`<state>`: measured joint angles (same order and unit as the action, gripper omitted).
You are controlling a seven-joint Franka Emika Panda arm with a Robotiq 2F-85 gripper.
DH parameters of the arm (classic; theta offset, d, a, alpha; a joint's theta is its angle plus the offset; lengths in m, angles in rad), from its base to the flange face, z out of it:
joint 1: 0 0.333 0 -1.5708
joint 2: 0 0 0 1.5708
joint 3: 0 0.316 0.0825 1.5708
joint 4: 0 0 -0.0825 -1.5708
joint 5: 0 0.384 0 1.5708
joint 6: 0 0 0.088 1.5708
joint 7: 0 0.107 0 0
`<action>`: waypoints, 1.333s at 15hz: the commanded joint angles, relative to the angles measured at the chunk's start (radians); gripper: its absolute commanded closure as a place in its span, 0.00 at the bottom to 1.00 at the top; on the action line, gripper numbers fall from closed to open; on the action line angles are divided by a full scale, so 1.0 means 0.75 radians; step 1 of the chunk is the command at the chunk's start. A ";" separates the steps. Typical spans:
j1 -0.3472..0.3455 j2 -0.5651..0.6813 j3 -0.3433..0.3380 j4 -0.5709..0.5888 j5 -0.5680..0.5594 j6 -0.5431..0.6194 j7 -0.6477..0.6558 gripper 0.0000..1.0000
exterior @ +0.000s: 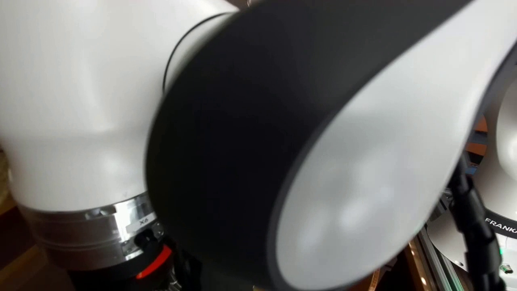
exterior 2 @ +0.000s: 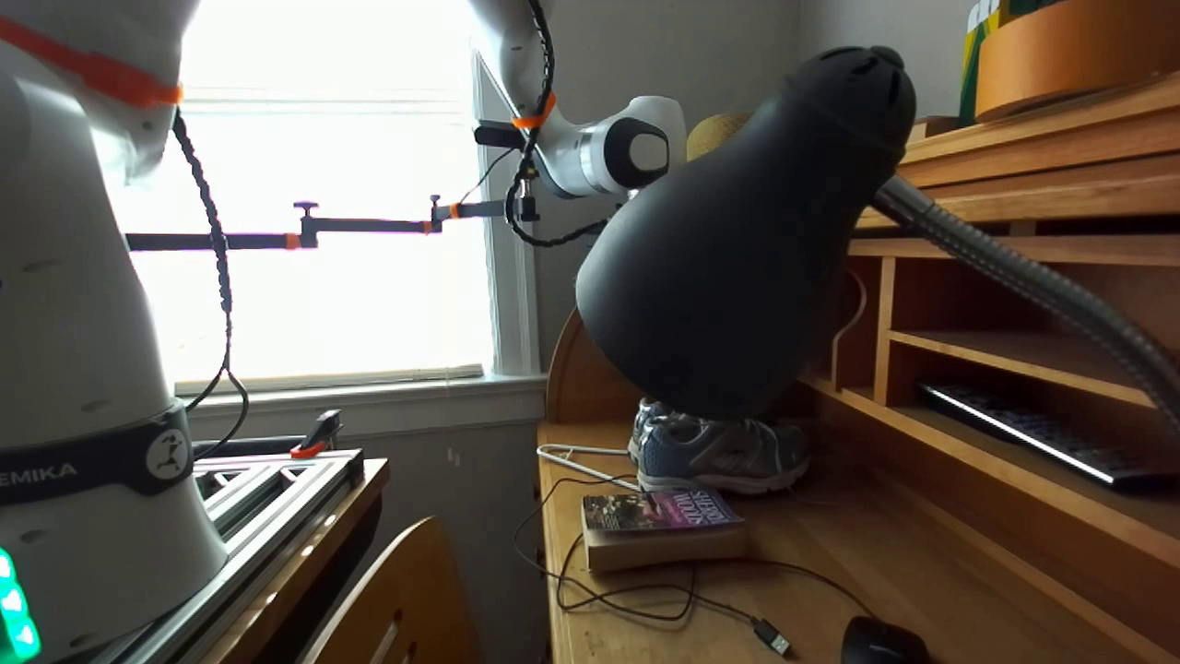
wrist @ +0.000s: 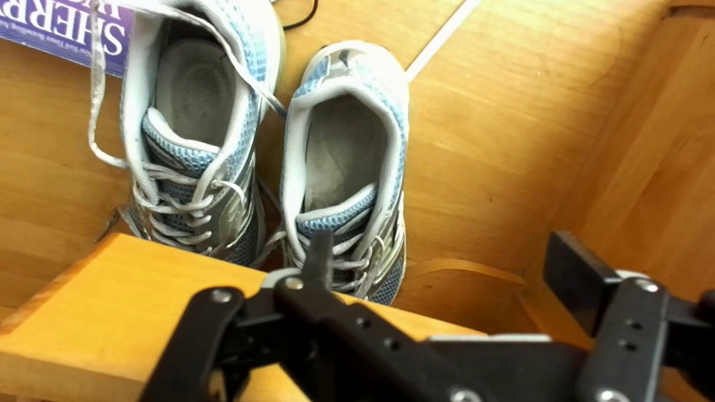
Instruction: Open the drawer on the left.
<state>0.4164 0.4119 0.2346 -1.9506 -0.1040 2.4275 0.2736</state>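
The drawer shows in the wrist view, but its round knob does not show in any view now. My gripper is open in the wrist view, with a wide gap between its two black fingertips and nothing held. It is above the wooden desk, with one fingertip over the front of a shoe and the other near the wooden side panel. The drawer's pale wooden front lies under the gripper's left part. In an exterior view the wrist is over the far end of the desk and the black lamp hides the gripper. In an exterior view the arm fills most of the picture.
A pair of grey-blue shoes stands on the desk, close to a book and a white hanger. A black lamp hangs in front. Pigeonholes hold a keyboard. A cable and mouse lie nearby.
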 commanded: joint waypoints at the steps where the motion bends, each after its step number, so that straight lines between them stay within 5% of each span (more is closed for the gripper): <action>1: -0.014 -0.103 -0.002 -0.053 0.019 0.001 -0.006 0.00; 13: -0.196 -0.491 -0.002 -0.141 0.291 -0.051 -0.119 0.00; 20: -0.257 -0.714 -0.044 -0.150 0.401 -0.424 -0.398 0.00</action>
<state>0.2442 -0.0300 0.2158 -2.0301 0.1721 2.2371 0.0758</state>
